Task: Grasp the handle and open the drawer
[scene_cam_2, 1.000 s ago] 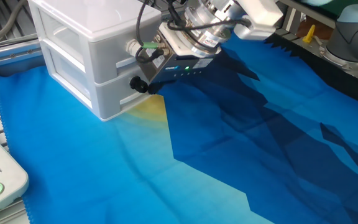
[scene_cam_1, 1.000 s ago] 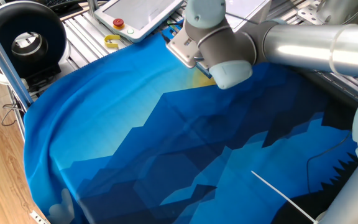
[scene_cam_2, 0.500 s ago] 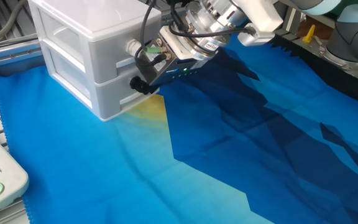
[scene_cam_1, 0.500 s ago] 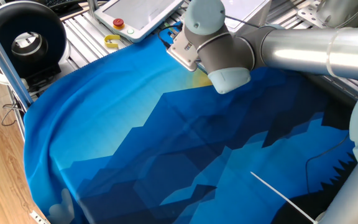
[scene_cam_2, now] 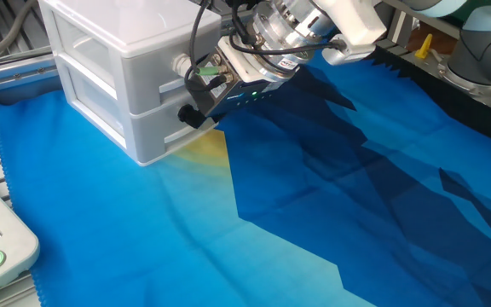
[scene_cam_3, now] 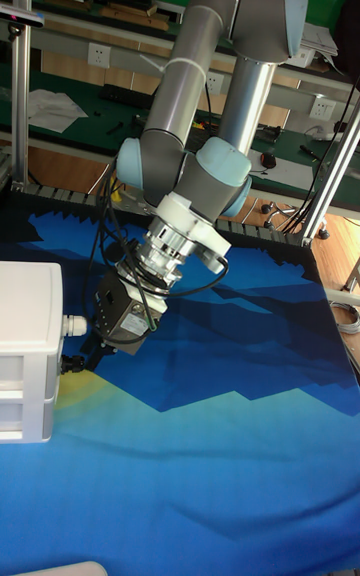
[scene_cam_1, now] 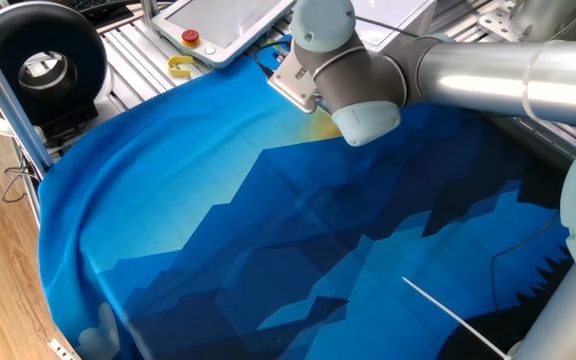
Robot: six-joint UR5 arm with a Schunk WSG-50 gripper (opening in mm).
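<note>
The drawer [scene_cam_2: 147,128] is the lower one of a small white box, and it is closed. On its front sits the handle [scene_cam_2: 186,116], a small black knob. My gripper [scene_cam_2: 194,107] has reached the drawer front, tilted down to the left. Its dark fingers stand apart just short of the handle, open. The tall fixed view shows the gripper [scene_cam_3: 82,358] at the handle [scene_cam_3: 67,364] on the drawer [scene_cam_3: 30,373] at the left edge. My own arm [scene_cam_1: 348,75] hides both drawer and gripper in one fixed view.
A grey-white knob [scene_cam_2: 180,64] sits on the upper drawer just above my fingers. A blue cloth [scene_cam_2: 314,196] covers the table. Beyond the cloth lie a flat white panel [scene_cam_1: 230,22] with a red button [scene_cam_1: 190,38] and a yellow hook [scene_cam_1: 180,67].
My gripper has barely moved and is holding still at the drawer front, by the handle. The drawer has not moved.
</note>
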